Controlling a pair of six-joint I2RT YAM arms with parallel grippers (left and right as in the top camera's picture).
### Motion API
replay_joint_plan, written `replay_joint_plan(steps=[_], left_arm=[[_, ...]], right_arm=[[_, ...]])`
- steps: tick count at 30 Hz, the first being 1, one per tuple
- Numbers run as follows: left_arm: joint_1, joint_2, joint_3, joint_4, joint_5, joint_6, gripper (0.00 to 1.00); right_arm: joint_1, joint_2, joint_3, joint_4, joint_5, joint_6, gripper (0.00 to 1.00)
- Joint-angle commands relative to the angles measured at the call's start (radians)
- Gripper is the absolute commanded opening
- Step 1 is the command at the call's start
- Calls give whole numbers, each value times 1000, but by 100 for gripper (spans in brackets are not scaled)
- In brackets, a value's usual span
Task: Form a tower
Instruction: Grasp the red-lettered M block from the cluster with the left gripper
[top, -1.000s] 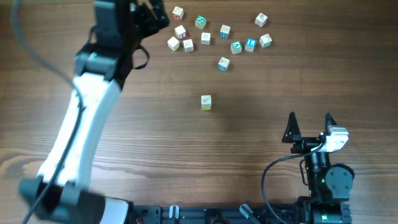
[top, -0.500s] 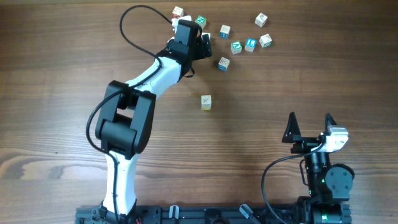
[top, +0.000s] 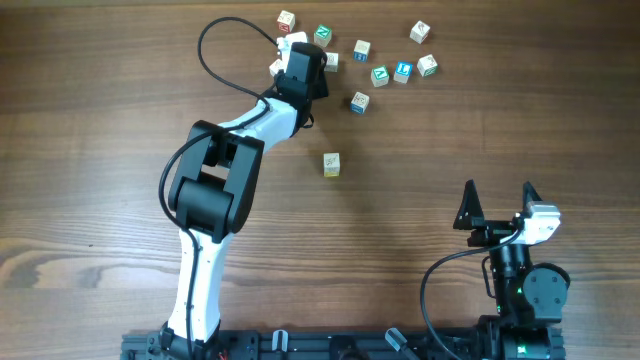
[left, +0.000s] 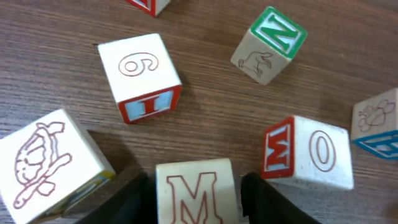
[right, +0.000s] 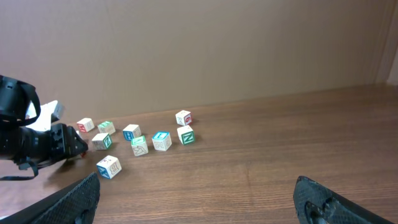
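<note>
Posture of the left arm (top: 215, 190): stretched from its base at the near edge, elbow bent over the table's left half, forearm running out to the far cluster of loose cubes (top: 390, 70), wrist pitched down among them. Through the wrist camera I saw the left gripper (left: 194, 177) low over the table (top: 100, 120). Its two dark fingers (left: 134, 199) flanked the M cube (left: 196, 196), one close against each side. That cube sat flat on the wood. I could not tell whether the jaws were actually pressing it. Around it, apart: a 6 cube (left: 140, 74), a green N cube (left: 270, 40), an O cube (left: 311, 152), a turtle cube (left: 46, 162).

As for the tower (top: 331, 164): from overhead it showed one pale top with a yellow-marked side, alone mid-table, well apart from the cluster. Its height I could not judge from above.

Right arm (top: 525, 285) sat folded at its near corner, with the right gripper (top: 497, 200) pointed away from the base, fingers spread wide apart.
</note>
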Motion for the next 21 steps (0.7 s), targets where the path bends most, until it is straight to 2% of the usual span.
replay_joint_plan(steps=[1, 5, 8, 11, 21], left_arm=[[6, -2, -3, -10, -28, 5, 48], [6, -119, -3, -65, -28, 6, 32], [6, -198, -3, -120, -28, 6, 29], [5, -263, -3, -180, -27, 5, 29], [-111, -733, -3, -577, -27, 5, 32]], right_arm=[[2, -6, -1, 2, -2, -5, 100], [2, -6, -1, 2, -2, -4, 100], [2, -6, -1, 2, -2, -4, 100], [2, -6, -1, 2, -2, -4, 100], [2, -6, -1, 2, -2, -4, 100]])
